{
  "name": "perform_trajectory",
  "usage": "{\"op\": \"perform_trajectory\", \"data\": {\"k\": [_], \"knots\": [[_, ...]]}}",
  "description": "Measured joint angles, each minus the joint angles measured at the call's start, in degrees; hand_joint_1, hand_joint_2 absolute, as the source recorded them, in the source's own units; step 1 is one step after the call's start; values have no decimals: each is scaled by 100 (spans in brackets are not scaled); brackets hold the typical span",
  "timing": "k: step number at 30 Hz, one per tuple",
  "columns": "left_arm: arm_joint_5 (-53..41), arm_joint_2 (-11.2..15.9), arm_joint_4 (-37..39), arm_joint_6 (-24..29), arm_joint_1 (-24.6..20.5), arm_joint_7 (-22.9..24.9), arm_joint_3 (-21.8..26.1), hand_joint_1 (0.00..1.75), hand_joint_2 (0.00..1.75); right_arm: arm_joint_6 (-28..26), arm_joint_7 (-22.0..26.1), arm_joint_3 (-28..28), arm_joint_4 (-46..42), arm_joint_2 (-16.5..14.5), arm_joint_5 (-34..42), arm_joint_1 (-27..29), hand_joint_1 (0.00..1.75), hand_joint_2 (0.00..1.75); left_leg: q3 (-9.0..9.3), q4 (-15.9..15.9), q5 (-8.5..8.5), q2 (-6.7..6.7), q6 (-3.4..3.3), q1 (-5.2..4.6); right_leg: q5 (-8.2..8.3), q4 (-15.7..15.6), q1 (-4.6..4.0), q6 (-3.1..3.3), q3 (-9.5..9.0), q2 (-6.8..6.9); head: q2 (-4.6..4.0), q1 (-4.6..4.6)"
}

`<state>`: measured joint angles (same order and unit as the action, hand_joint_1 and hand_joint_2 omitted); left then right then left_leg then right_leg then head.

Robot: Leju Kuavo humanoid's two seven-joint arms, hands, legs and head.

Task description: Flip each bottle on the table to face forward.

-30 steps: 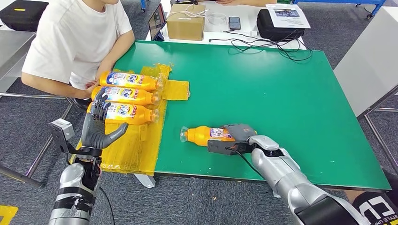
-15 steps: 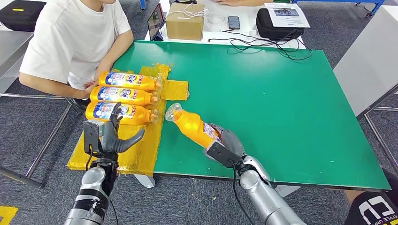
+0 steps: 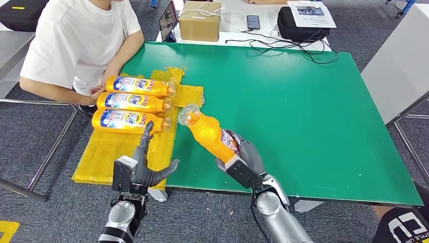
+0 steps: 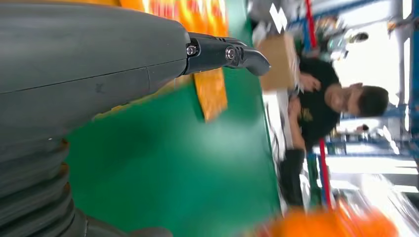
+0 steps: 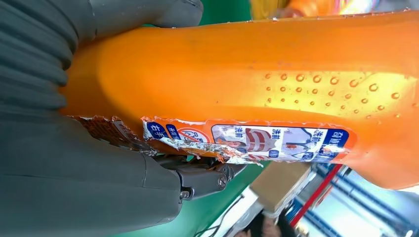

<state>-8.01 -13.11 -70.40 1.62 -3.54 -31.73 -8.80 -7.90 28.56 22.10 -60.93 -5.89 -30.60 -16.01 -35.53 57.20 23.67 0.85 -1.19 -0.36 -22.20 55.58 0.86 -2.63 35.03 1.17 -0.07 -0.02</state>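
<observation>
- Three orange bottles (image 3: 131,102) are lying side by side, labels up, on a yellow mat (image 3: 109,152) at the left end of the green table (image 3: 303,111), their caps pointing right.
- A person in a white shirt (image 3: 76,40) is sitting at the far left corner, one hand resting by the farthest of the bottles.
- Beyond the green table, a cardboard box (image 3: 201,20), a phone (image 3: 253,22), a black case (image 3: 303,25) and loose cables are sitting on a white table; grey carpet is showing all round.
- The right hand (image 3: 242,159) is coming up over the near edge of the table, fingers wrapped round the base of a fourth orange bottle (image 3: 210,134).
- That bottle is tilting away and to the left, its clear cap (image 3: 188,115) pointing at the mat, just beside the nearest of the lying bottles.
- In the right wrist view the bottle's orange side (image 5: 276,84) is showing a torn label (image 5: 247,140), the dark fingers (image 5: 202,173) pressing just under it.
- The left hand (image 3: 144,169) is hovering over the near end of the mat, fingers spread wide, holding nothing, with one finger pointing up toward the nearest lying bottle.
- The held bottle is sitting to the right of the left hand, apart from it.
</observation>
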Motion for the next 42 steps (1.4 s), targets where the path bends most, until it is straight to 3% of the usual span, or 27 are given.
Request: {"op": "perform_trajectory", "data": {"k": [8, 20, 37, 41, 42], "knots": [[793, -64, -97, -1153, 87, 424, -380, 0, 175, -72, -1, 464, 128, -281, -333, -11, 175, 175, 0, 0, -2, 0, 1, 3, 0, 1, -3, 0, 2, -1, 0, 0], [1209, -118, -75, -1386, 13, 621, -503, 0, 175, -451, -208, 1096, 225, -674, -643, -290, 175, 175, 0, 0, -2, 0, 1, 3, 0, 1, -2, 0, 3, 0, 0, -1], [1795, -118, -42, -1629, 5, 599, -454, 4, 175, -320, -181, 1505, 646, -926, -428, -333, 175, 175, -2, 0, -2, 2, 1, 3, 0, 1, -3, 1, 8, -1, 0, 1], [2074, -118, -43, -1803, 12, 617, -402, 165, 175, -310, -166, 1560, 754, -951, -434, -342, 175, 175, -2, 0, -2, 1, 1, 3, 0, 1, -3, 1, 8, -2, 0, 0], [2179, -118, -44, -1871, 17, 634, -375, 173, 175, -311, -158, 1580, 789, -958, -441, -350, 175, 175, -2, 0, -2, 2, 1, 3, 0, 1, -3, 1, 8, -2, 0, 0]]}}
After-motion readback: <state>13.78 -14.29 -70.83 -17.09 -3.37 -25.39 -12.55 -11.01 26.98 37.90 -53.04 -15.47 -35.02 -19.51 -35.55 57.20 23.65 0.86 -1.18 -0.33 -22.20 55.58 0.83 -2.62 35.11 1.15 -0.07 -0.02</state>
